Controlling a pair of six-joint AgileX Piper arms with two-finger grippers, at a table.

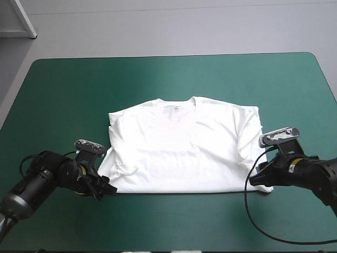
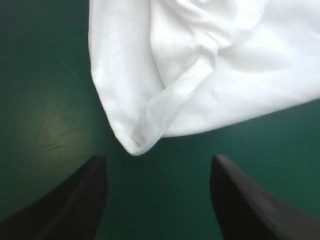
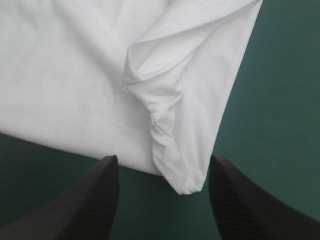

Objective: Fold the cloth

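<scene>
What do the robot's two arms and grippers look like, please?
The left arm and right arm are black, with rounded barrel-like wrist segments and a yellowish ring. The left gripper and right gripper each carry two broad black fingers, curved like fins and finely ribbed.

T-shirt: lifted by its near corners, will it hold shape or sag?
Likely floppy: the T-shirt lies flat with soft creases and rolled folds at its near corners, so it should sag between left gripper and right gripper. Probably light, being thin. Pushed, it would likely bunch, not slide.
</scene>
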